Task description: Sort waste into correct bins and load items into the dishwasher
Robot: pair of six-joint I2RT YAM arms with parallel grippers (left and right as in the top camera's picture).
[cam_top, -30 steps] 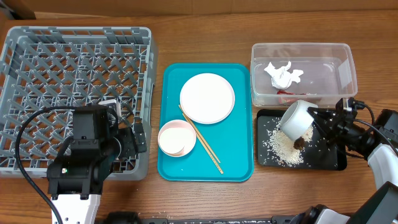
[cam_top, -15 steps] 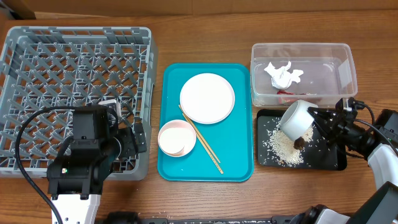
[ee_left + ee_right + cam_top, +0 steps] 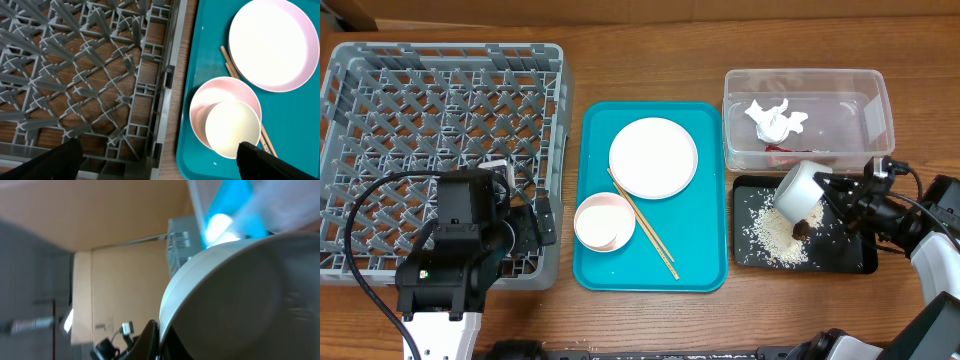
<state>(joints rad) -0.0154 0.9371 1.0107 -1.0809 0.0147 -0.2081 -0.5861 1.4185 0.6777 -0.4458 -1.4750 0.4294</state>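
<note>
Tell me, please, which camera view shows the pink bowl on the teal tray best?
The left wrist view: the pink bowl appears large and close up, with a paler bowl nested inside it. The overhead view shows it whole but small. The right wrist view does not show it.

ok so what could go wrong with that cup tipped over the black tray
1. The cup hangs tilted over the black tray, and the rice already reaches the tray's left edge. More grains could bounce onto the table.
2. The right jaws seem to pinch only the cup's rim, so it might slip or twist.
3. The brown lump lies just below the cup's mouth and could smear onto the cup.
</note>
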